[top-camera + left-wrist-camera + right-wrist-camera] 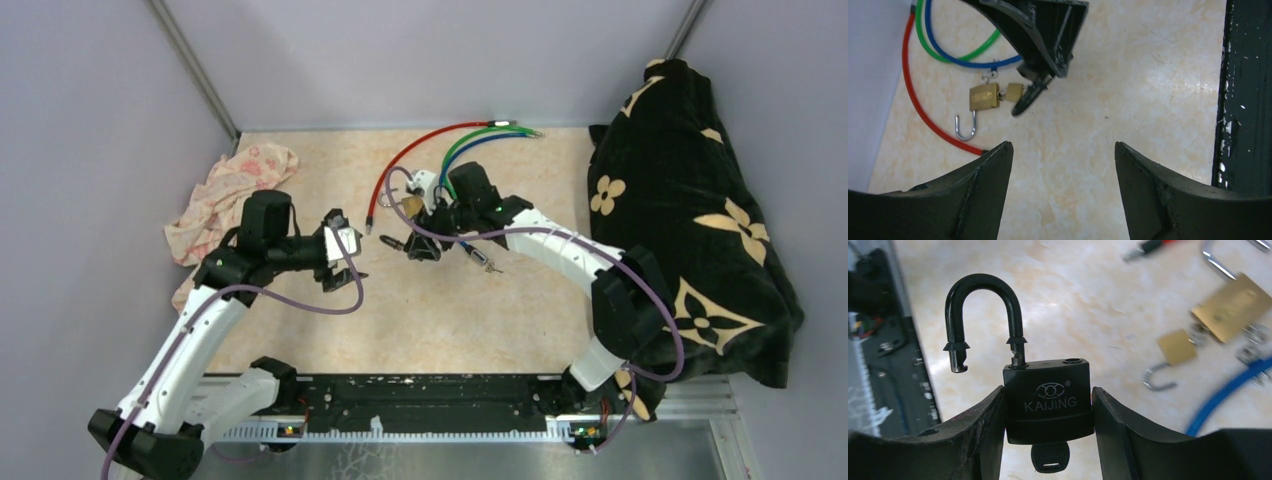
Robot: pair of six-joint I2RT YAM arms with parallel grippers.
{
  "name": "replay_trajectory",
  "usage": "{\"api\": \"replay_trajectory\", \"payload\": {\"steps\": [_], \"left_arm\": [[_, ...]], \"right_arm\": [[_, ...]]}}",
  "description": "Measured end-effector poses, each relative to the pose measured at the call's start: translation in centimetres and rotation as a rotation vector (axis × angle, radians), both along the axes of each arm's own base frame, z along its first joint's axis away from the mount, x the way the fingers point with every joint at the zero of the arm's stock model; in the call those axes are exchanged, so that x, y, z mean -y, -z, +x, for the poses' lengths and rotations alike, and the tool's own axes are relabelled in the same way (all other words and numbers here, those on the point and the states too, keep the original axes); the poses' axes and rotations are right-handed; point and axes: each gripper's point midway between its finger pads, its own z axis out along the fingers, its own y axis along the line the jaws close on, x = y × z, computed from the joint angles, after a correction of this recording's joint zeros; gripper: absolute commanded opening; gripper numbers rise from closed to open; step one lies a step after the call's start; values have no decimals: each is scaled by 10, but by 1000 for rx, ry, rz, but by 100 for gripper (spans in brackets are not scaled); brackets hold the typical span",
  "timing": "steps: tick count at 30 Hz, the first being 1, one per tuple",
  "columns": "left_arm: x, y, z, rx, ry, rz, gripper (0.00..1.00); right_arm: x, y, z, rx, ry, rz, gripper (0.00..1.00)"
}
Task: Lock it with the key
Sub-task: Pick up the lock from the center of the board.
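Right end effector (pixel 1048 392) is pinching the black padlock (pixel 1047 415) at frame centre, shackle (pixel 982 282) swung open, key (pixel 1050 459) sticking out below. Left end effector (pixel 1062 150) is hovering spread, empty. Risk: padlock slipping sideways when shackle gets pushed.

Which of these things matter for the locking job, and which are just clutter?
Job:
black padlock, shackle open, held in right gripper
key in its base
left gripper, open

Lying about:
big brass padlock
small brass padlock
red cable
green cable
blue cable
pink cloth
black blanket
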Motion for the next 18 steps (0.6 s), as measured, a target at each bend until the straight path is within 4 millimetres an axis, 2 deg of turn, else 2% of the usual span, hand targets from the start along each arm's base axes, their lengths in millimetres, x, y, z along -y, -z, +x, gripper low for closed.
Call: {"api": "replay_trajectory", "payload": {"steps": [2,5,8,11,14,15,16,17,18], "left_arm": [[8,-4,-5,54,40,-28,80],[11,-3,0,102,57,-40,75],[13,2,1,122,78,-27,62],[14,3,-1,129,92,-21,53],[16,4,-3,124,104,-24,32],[17,4,-5,119,107,-28,17],[18,4,-6,116,111,-30,6],[19,3,-6,118,112,-32,0],[19,3,-6,118,110,-34,0]], "right_arm": [[-15,-10,-22,-1,-59,49,0],[-34,-24,-52,-5,-141,106,0],[-46,-37,-68,10,-187,142,0],[-50,-45,-71,30,-198,164,0],[-52,-47,-73,39,-204,170,0],[-52,-47,-73,39,-205,168,0],[-53,-47,-74,39,-208,166,0],[-53,-46,-76,41,-216,164,0],[-53,-45,-80,33,-230,161,0]]}}
